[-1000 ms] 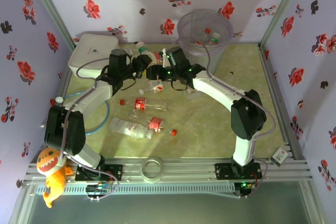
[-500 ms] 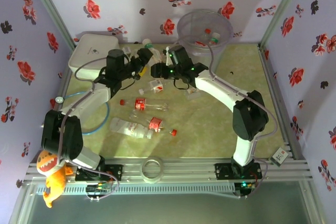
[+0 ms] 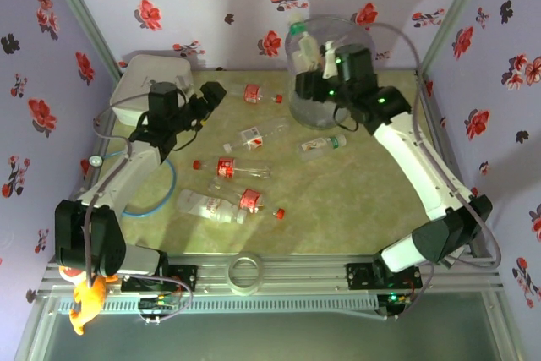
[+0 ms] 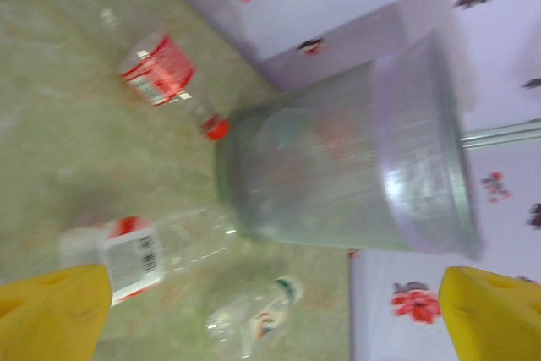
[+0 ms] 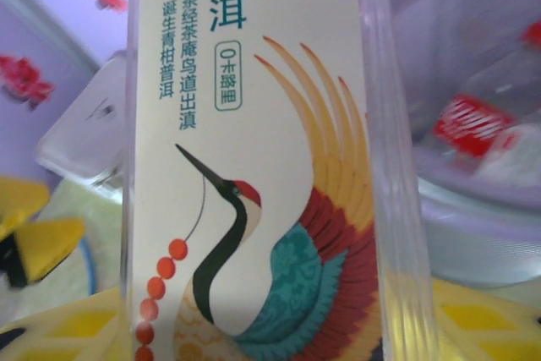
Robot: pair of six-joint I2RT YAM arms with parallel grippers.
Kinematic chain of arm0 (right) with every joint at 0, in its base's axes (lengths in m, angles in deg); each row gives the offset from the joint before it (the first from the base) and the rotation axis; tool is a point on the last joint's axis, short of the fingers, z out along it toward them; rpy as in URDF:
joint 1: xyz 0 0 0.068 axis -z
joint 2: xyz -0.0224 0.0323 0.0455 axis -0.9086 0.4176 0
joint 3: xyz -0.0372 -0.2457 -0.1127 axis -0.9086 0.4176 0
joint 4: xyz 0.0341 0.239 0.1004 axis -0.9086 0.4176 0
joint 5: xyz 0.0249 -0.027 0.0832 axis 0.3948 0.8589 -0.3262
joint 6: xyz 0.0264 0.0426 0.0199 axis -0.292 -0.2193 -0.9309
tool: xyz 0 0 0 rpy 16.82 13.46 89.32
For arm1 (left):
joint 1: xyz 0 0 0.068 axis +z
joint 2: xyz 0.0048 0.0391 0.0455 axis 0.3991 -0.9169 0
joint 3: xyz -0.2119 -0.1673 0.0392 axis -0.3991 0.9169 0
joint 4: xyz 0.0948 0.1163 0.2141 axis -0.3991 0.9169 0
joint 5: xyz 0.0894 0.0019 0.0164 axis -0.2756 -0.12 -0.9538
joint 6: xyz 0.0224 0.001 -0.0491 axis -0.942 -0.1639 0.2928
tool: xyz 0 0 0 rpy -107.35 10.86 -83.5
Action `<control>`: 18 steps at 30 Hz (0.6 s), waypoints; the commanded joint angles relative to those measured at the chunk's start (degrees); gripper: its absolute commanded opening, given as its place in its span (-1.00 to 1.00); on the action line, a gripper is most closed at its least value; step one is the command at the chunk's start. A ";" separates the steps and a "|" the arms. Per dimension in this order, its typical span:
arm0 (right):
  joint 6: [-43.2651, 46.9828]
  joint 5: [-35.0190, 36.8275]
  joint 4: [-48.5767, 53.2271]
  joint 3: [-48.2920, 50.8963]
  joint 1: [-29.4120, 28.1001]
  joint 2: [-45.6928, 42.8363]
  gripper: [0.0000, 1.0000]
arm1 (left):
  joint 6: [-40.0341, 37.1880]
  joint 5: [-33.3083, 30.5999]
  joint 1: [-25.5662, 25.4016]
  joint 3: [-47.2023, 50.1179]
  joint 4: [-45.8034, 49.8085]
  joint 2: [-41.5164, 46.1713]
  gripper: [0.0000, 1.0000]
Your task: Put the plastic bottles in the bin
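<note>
bottle held — at bin rim

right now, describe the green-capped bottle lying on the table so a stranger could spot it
Find the tall translucent bin at the table's back. Just in front of its base lies a small clear bottle. Its green cap and pale label stand out; neighbouring bottles show red.

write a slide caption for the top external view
Right gripper holds a green-capped bottle at the rim of the bin; left gripper stands open.
</note>
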State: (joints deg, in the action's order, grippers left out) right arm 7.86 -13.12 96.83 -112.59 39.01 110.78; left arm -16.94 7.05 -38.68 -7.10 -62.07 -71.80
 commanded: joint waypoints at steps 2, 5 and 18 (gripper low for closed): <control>6.44 1.51 5.44 -7.26 5.35 5.66 0.24 | -5.88 -2.43 -0.42 1.82 4.91 -2.64 0.99; 8.17 -0.05 7.26 -13.66 8.79 11.76 0.25 | -7.22 -3.28 -1.12 2.22 5.93 -3.23 0.99; 11.59 -2.69 18.00 -37.58 14.35 32.32 0.25 | -13.75 -7.13 -2.71 0.20 13.63 -3.07 0.99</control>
State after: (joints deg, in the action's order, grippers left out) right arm 17.32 -14.74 110.82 -147.17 53.02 142.45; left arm -27.57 1.70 -41.06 -5.15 -51.10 -75.01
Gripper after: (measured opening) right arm 0.623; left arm 0.996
